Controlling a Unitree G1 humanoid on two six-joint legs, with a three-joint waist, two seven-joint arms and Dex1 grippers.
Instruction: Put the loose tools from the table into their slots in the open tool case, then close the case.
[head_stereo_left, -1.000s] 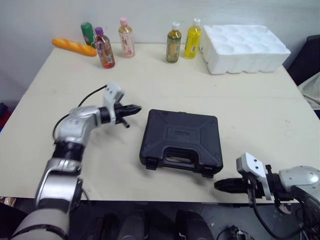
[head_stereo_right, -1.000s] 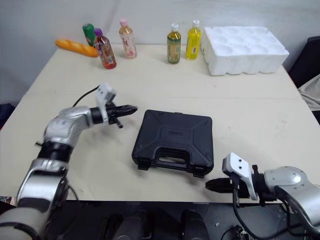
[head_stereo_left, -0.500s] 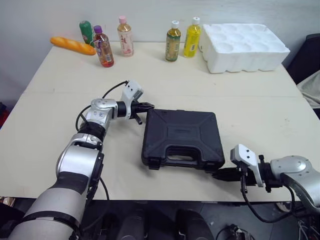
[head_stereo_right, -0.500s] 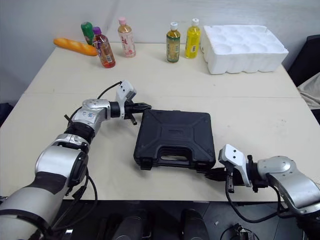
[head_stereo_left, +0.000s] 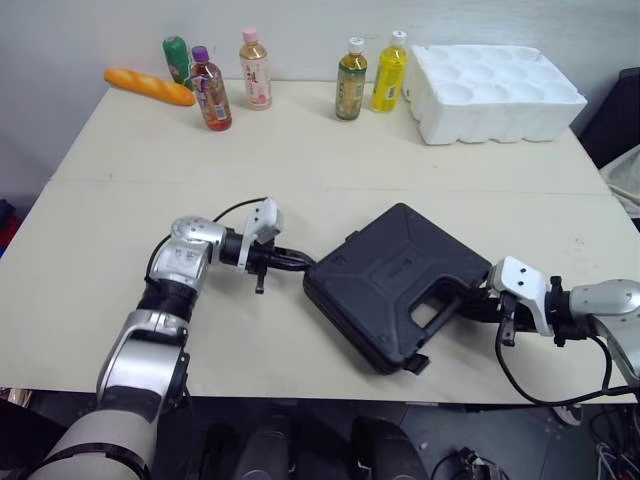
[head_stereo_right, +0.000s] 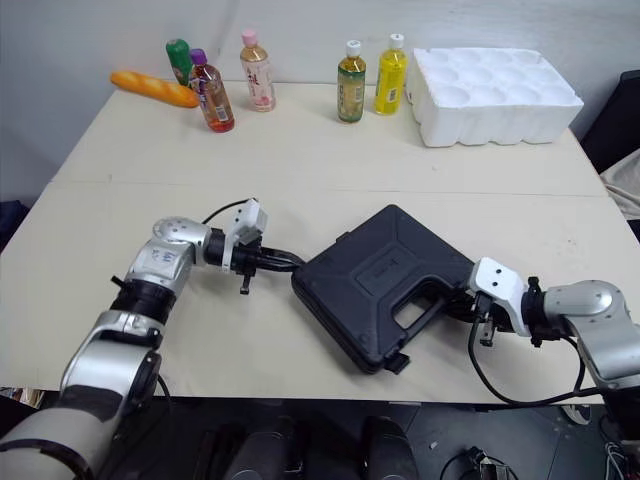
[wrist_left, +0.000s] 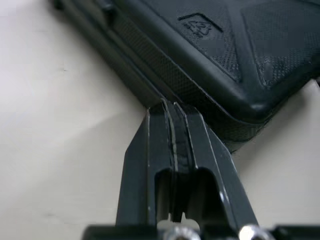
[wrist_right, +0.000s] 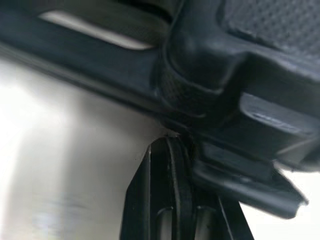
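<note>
Left gripper, fingers pressed together, is touching the closed tool case; right gripper, likewise together, is touching its handle side.

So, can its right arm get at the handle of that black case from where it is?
Probably yes. The right gripper sits at the edge of the case, right beside the handle, with nothing between them. It is shut, though, so it would have to open before grabbing.

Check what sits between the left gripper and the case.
Nothing; the left wrist view shows the left gripper, shut, touching the tool case directly.
</note>
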